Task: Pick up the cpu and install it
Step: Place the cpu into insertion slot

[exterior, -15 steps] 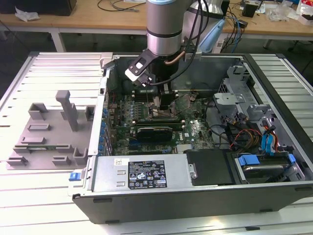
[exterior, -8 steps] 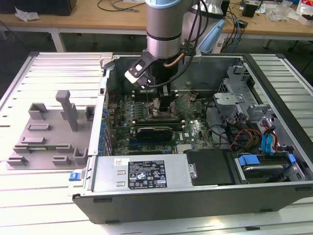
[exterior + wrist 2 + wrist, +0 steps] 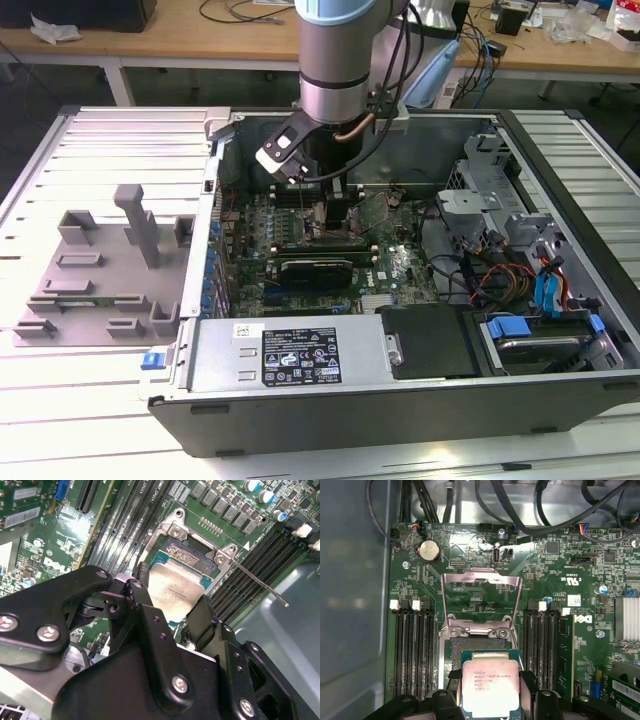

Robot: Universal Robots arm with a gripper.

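Note:
The cpu (image 3: 490, 687), a flat square chip with a shiny silver top, sits between my two black fingers (image 3: 527, 680). My gripper (image 3: 490, 690) is shut on its edges. The cpu (image 3: 172, 587) hangs low over the near half of the open socket (image 3: 192, 555), tilted slightly, and I cannot tell if it touches. The far strip of the socket (image 3: 480, 647) stays uncovered. The metal load plate (image 3: 481, 597) is flipped up beyond it. In the exterior view, the gripper (image 3: 325, 205) reaches down into the open computer case over the motherboard (image 3: 400, 265).
Black memory slots (image 3: 412, 650) flank the socket on both sides. The thin socket lever (image 3: 260, 585) sticks out sideways. Cables (image 3: 480, 275) and drive bays crowd the case at the exterior view's right. A grey fixture tray (image 3: 100, 270) lies outside the case at the left.

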